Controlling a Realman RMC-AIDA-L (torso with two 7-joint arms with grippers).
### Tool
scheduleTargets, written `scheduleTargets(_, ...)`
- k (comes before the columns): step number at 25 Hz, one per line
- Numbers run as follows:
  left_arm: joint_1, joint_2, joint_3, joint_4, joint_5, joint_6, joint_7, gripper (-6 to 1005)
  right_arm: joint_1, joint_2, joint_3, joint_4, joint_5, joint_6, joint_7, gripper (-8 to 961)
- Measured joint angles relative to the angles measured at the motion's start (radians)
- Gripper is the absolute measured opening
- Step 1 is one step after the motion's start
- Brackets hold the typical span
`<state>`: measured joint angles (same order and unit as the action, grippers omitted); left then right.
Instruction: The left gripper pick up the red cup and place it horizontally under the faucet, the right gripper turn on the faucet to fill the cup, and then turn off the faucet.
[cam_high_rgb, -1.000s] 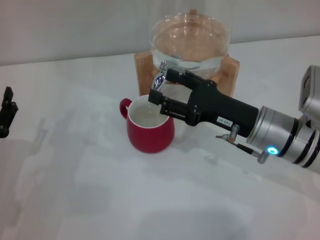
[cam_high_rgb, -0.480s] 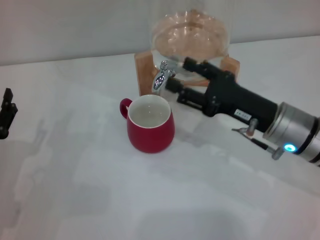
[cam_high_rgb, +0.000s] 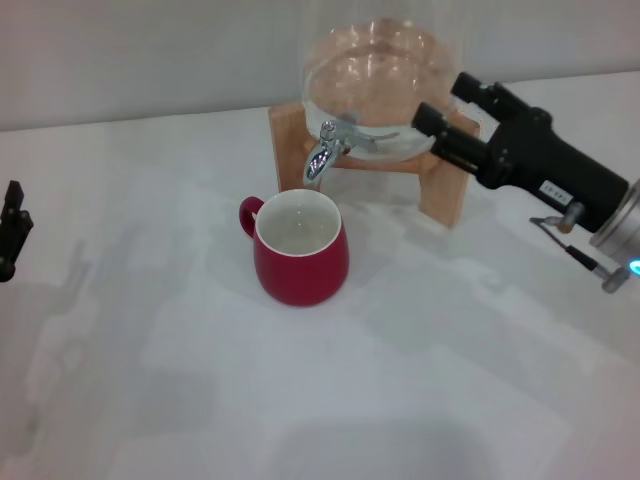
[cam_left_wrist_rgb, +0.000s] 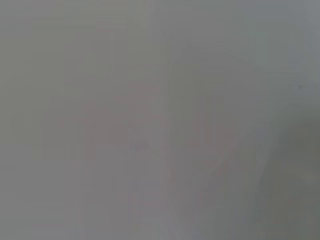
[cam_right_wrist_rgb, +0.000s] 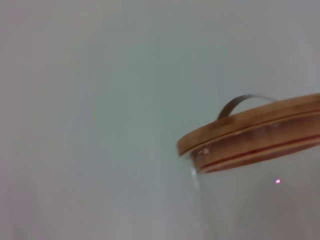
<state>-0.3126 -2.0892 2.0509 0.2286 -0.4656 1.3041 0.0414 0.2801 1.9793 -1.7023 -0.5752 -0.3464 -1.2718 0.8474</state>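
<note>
Left gripper (cam_high_rgb: 12, 228) parked at the far left edge of the table (cam_high_rgb: 200, 400), well apart from everything; only a sliver of black claw shows, can't tell how its fingers stand, and its wrist view is blank grey. No change there over the last second. Red cup (cam_high_rgb: 300, 248) upright on the table, handle toward the robot's left, mouth directly below the faucet (cam_high_rgb: 325, 150) outlet, same spot as a second ago. Inside looks white; can't tell the fill level from here. No visible stream from the spout now. Faucet sticks out of the glass jar (cam_high_rgb: 380, 85) on the wooden stand (cam_high_rgb: 445, 190). Main change: right gripper (cam_high_rgb: 450, 115), which a second ago was at the spigot lever over the cup, has pulled back to the robot's right and up, and now sits beside the jar, clear of both faucet and cup. Jaws apart, holding nothing. Right wrist view shows only the jar's wooden lid (cam_right_wrist_rgb: 250, 130) against the wall. Read: lever work looks finished and the arm is retracting, so task is probably at or near its end. Worth confirming the faucet is fully shut with no drip.
</note>
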Motion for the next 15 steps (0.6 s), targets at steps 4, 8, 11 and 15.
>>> scheduleTargets(4,-0.001,0.0,0.0,-0.001,-0.004,0.0,0.002,825,-0.009,-0.004,0.048,0.004,-0.002,0.001,-0.001,840)
scheduleTargets(8,-0.001,0.001,-0.005,-0.002,-0.007,0.0,0.002,826,-0.024,-0.004,0.112,0.006,-0.003,0.007,-0.015,840)
scheduleTargets(11,0.0,0.001,-0.009,-0.002,-0.009,0.0,0.003,826,-0.031,-0.004,0.153,0.008,-0.003,0.013,-0.026,840)
scheduleTargets(15,-0.001,0.003,-0.011,-0.003,-0.023,0.0,0.003,827,-0.034,-0.004,0.214,0.027,-0.004,0.019,-0.047,840)
